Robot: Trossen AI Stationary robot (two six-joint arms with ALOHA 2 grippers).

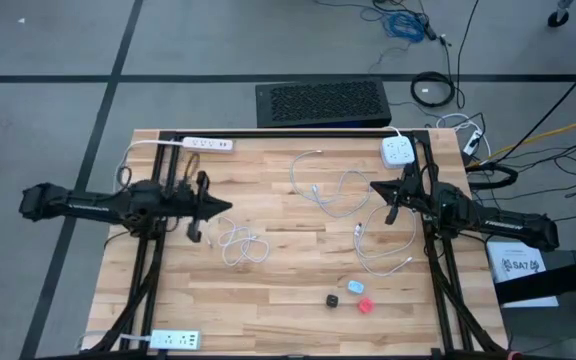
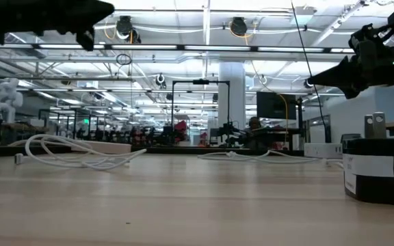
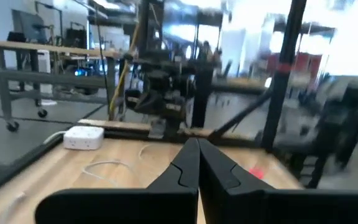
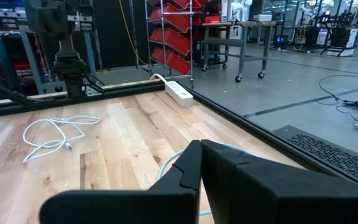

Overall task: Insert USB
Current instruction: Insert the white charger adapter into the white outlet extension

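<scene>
From above, both closed, empty grippers, left (image 1: 226, 208) and right (image 1: 376, 187), hover apart over the table (image 1: 268, 290); white USB cables (image 1: 240, 245) lie between them.

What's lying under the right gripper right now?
From above, the shut right gripper hangs over bare table, beside a loose white cable. The white power cube sits off to one side. Whatever lies beneath the arm itself is hidden.
</scene>
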